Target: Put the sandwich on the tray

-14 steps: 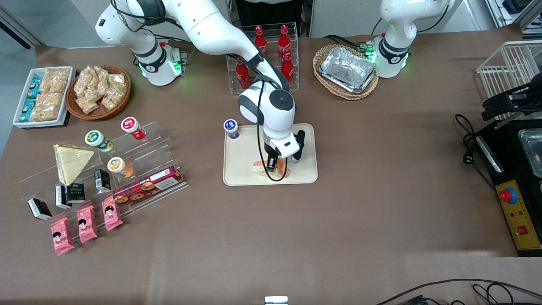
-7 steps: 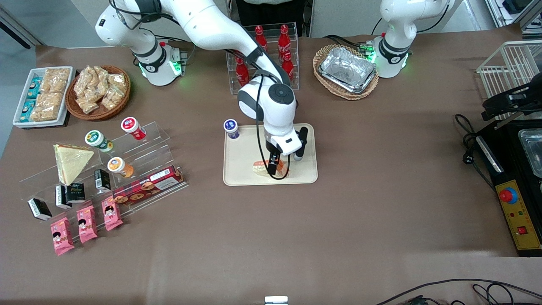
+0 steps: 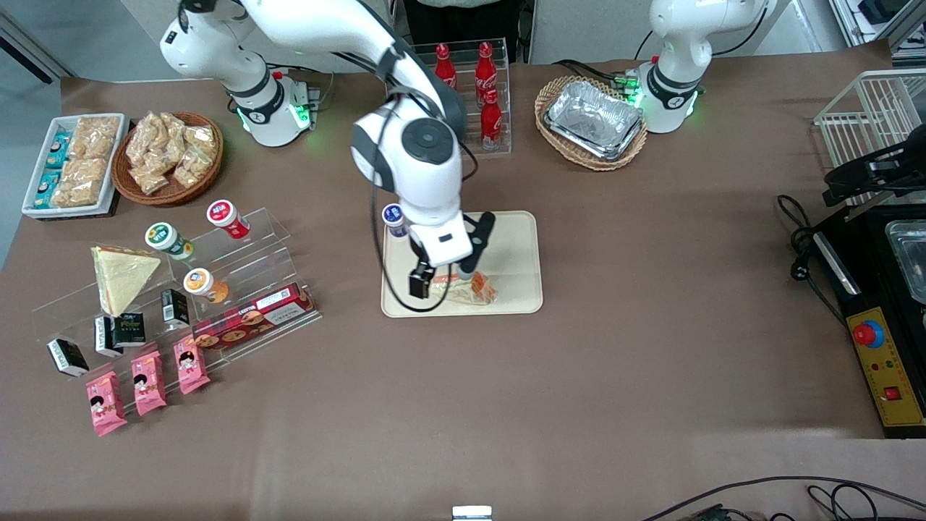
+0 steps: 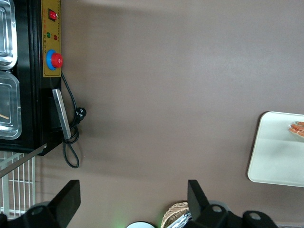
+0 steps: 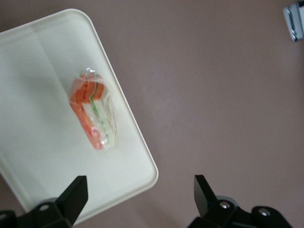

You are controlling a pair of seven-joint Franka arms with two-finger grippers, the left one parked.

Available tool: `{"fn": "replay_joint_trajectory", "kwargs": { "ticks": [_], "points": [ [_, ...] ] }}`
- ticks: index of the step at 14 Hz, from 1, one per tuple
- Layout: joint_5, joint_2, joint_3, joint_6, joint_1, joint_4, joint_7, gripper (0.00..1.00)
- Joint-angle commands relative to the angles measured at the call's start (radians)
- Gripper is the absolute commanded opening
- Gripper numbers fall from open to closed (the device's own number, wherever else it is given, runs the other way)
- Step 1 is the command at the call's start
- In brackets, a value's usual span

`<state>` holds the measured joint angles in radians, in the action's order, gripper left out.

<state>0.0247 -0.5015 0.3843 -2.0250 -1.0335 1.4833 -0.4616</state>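
The sandwich [image 3: 472,290], a clear-wrapped wedge with an orange and green stripe, lies on the cream tray [image 3: 510,250], close to the rim nearest the front camera. My right gripper [image 3: 421,284] hangs open and empty above the tray, raised off the sandwich and a little toward the working arm's end from it. In the right wrist view the sandwich [image 5: 93,116] rests on the tray [image 5: 38,71], and the gripper [image 5: 140,190] spans a rounded tray corner with nothing between its fingers. The parked arm's wrist view catches the tray [image 4: 278,152] and the sandwich [image 4: 298,128] at its edge.
A blue-lidded cup [image 3: 395,219] stands at the tray's corner. An acrylic rack of red bottles [image 3: 463,87] and a basket of foil trays [image 3: 592,119] stand farther back. A stepped acrylic shelf [image 3: 239,289] holds a plain yellow wedge [image 3: 119,275], cups and snacks.
The gripper has let go of the sandwich, opened, and risen, swinging toward the working arm's end. The sandwich stays lying on the tray.
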Motion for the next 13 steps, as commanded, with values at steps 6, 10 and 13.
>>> {"fn": "replay_joint_trajectory", "kwargs": {
  "ticks": [6,10,13],
  "points": [
    [0.020,0.205,-0.007,0.221,0.228,0.017,-0.008,1.00],
    [0.021,0.277,-0.005,0.288,0.361,0.017,-0.006,1.00],
    [0.073,0.313,-0.005,0.331,0.479,0.017,-0.006,1.00]
  ]
}}
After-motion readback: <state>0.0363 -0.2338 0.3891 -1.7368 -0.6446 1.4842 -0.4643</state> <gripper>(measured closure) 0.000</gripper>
